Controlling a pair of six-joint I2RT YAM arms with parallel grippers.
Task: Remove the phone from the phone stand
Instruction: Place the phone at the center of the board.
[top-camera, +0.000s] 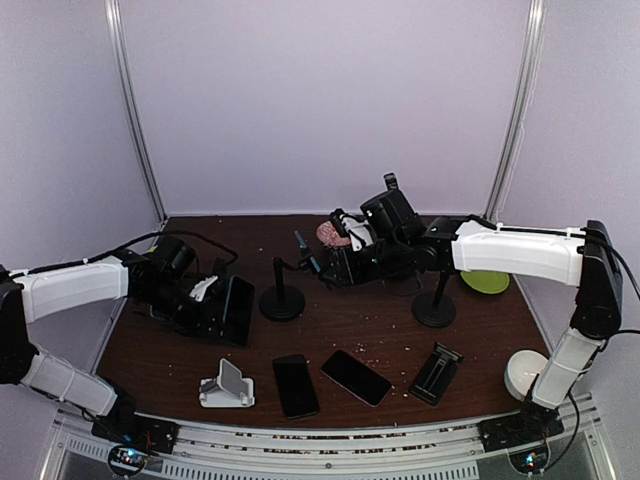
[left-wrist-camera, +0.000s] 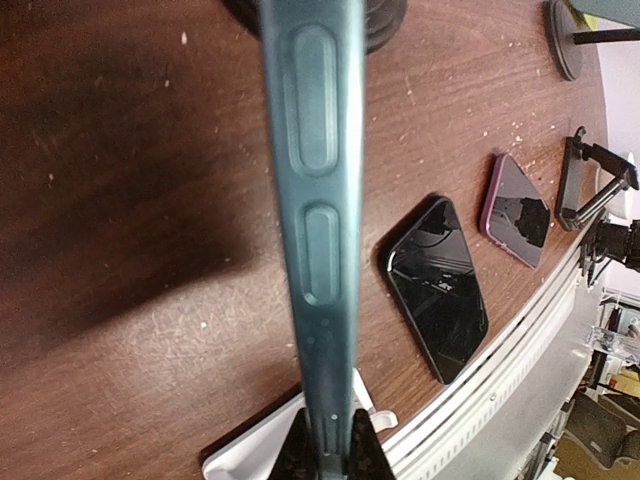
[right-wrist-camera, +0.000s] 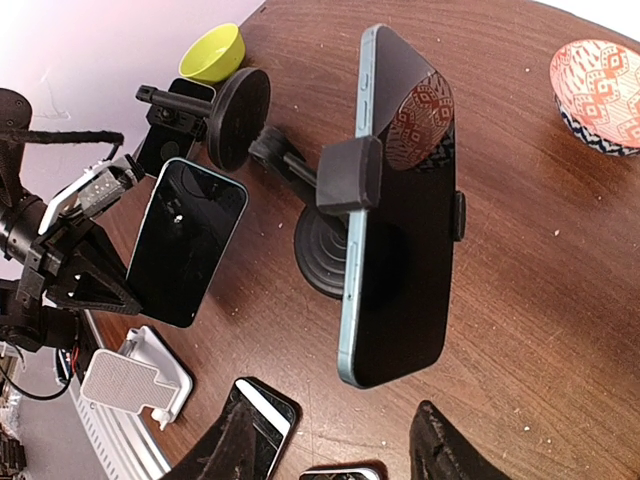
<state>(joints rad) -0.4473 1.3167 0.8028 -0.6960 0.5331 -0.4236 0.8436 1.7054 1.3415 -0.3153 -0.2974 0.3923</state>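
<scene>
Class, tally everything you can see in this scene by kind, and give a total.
Phones: 4
Phone stands: 5
Bowls: 3
White round object: 1
Total: 13

both arms: white shells behind the pincers, left arm (top-camera: 75, 285) & right arm (top-camera: 515, 250), w/ black joints & wrists. thin black cable (top-camera: 205, 240) loops just behind left pincer (top-camera: 207, 295). right pincer (right-wrist-camera: 340, 450) fingers (right-wrist-camera: 235, 445) matte black, tapered.
</scene>
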